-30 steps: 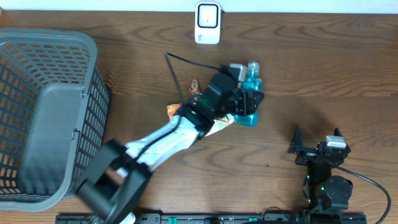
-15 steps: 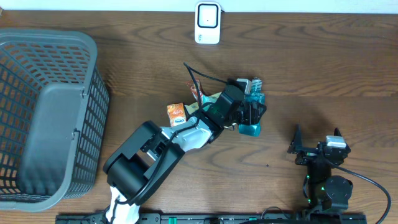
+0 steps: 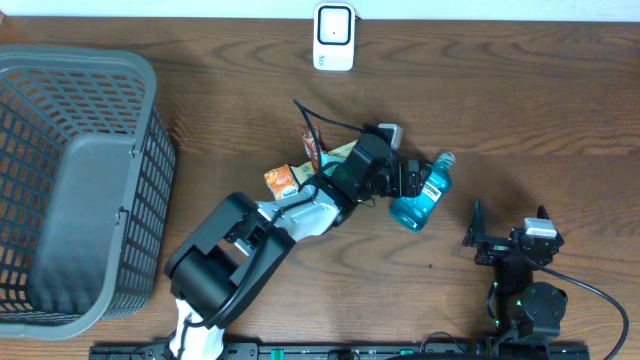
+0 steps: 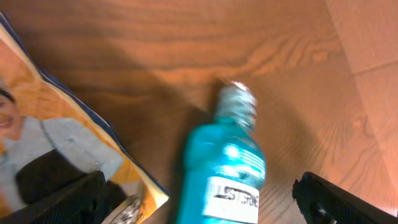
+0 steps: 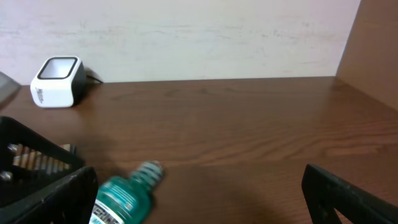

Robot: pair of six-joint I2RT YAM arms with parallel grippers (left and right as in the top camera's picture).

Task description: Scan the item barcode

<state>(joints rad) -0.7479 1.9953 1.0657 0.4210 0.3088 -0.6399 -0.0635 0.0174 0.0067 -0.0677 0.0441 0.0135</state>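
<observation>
Since 1 s ago the mouthwash bottle [image 3: 418, 200] has left the left fingers [image 4: 348, 202], now spread. It lies on its side on the worktop [image 3: 560, 100], cap twd top right. Right fingers [image 5: 348, 193] spread, empty. Prob. liquid-heavy, stiff, slick, may roll: grip mid-body, barcode uncovered.

The mouthwash bottle [image 4: 227, 168] is blurred, base cropped.

Grey basket [image 3: 150, 180] stands left on the wooden table [image 3: 540, 110]
</observation>
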